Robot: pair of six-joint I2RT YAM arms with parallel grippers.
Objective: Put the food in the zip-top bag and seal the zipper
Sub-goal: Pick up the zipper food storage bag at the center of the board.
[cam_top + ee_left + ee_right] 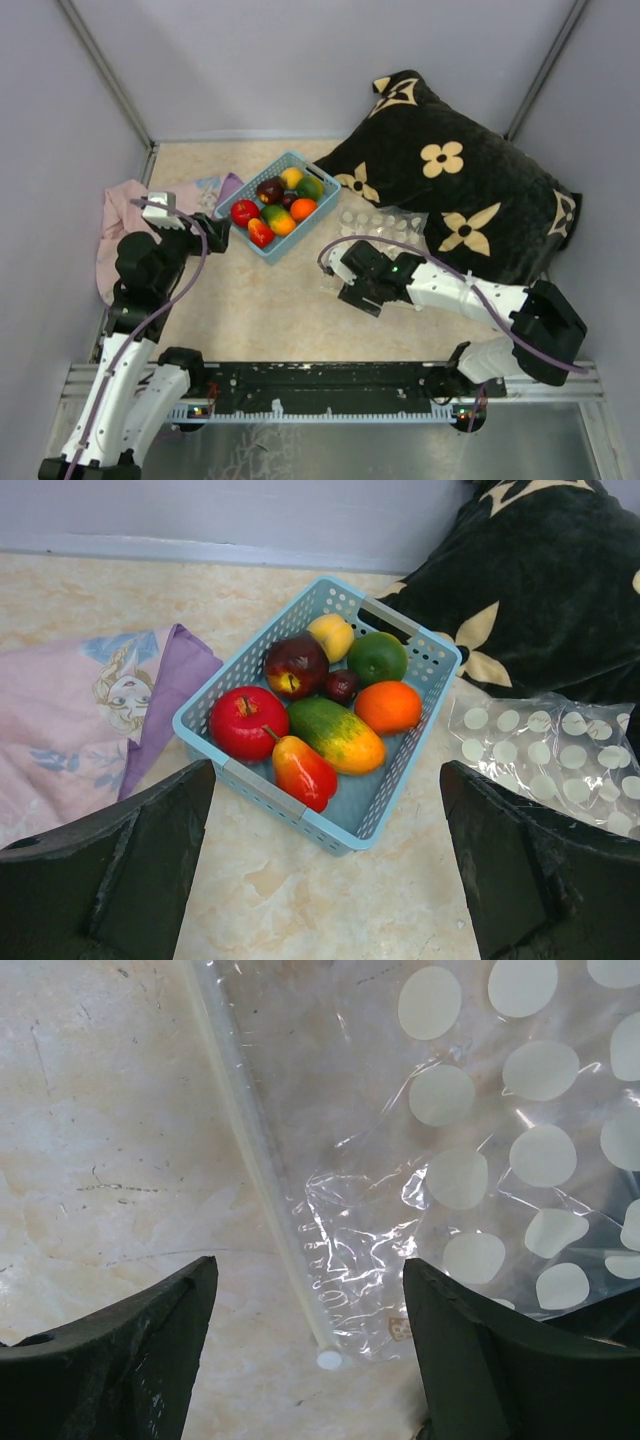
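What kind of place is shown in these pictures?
Probably a robot test booth: plain grey walls enclose a beige marbled tabletop, with a black metal mounting rail at its near edge.

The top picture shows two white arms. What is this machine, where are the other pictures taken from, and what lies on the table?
A robot with two arms, each ending in a gripper. The top view looks down from above; the other two come from wrist cameras. The left gripper is open before a blue basket of toy food. The right gripper is open over the zipper of a dotted clear bag. A dark pillow and pink cloth lie nearby. Nothing is held.
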